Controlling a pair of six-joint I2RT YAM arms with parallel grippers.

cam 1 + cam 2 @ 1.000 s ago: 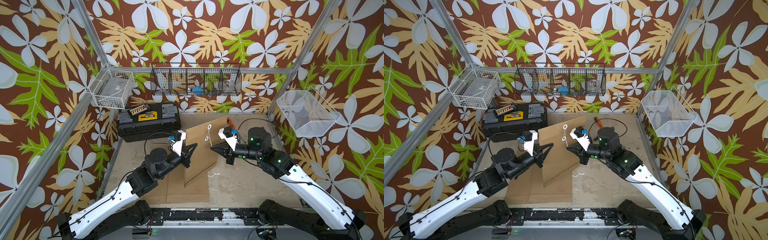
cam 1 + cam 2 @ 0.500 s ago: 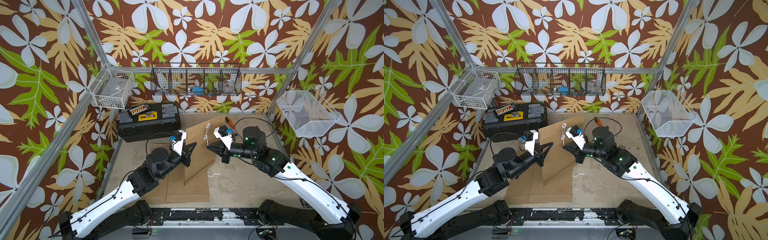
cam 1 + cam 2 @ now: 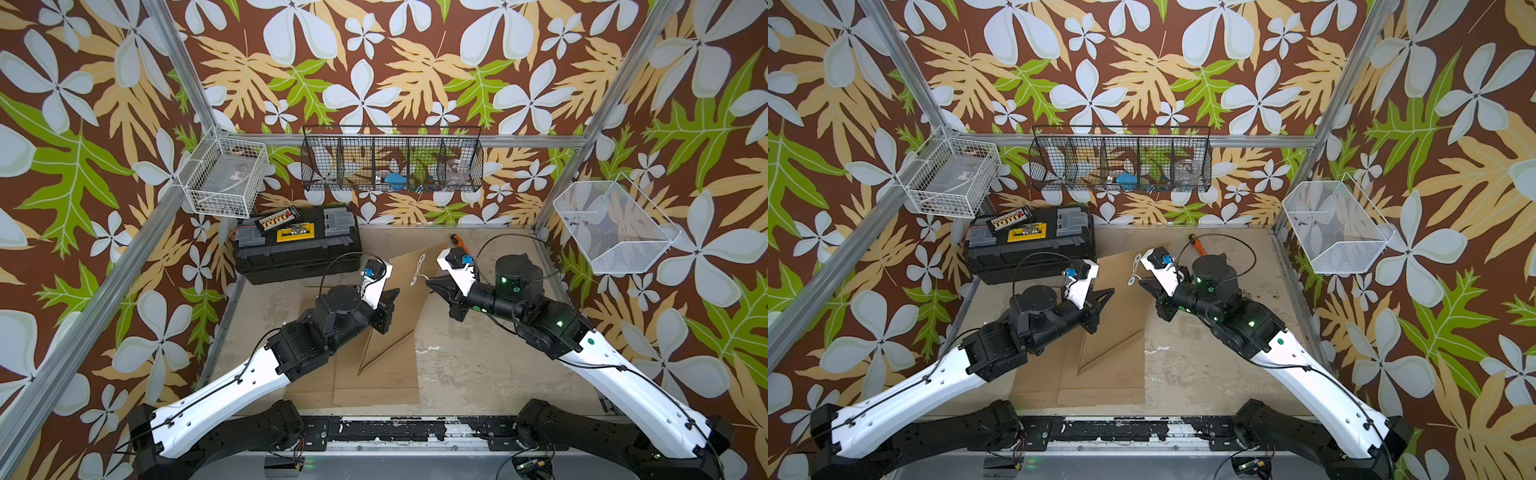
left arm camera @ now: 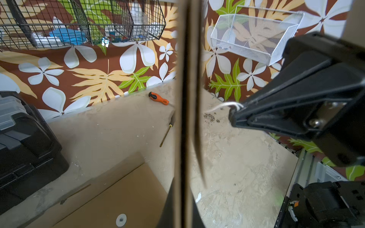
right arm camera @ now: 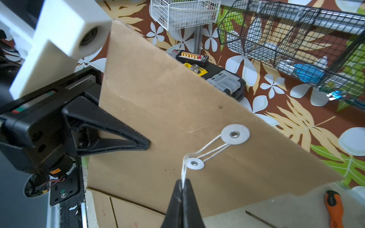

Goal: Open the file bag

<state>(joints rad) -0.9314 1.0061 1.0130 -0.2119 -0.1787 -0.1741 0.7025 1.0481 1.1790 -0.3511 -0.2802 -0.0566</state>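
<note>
The file bag [image 3: 409, 303] is a brown paper envelope standing on edge, tilted, at mid-table in both top views [image 3: 1121, 303]. My left gripper [image 3: 392, 293] is shut on its near-left edge; the left wrist view looks along that edge [image 4: 189, 98]. On the bag's face sit two white discs [image 5: 235, 135], with a white string [image 5: 205, 150] looped between them. The string's free end runs into my right gripper [image 5: 182, 182], which is shut on it just off the bag's face [image 3: 430, 282].
More brown file bags [image 3: 386, 382] lie flat under the held one. A black toolbox [image 3: 295, 245] stands at the back left. An orange screwdriver [image 3: 459, 243] lies behind the right gripper. Wire baskets [image 3: 392, 162] hang on the walls.
My right gripper has shifted slightly back with the string still pinched. The left gripper and the bag have stayed almost where they were.
</note>
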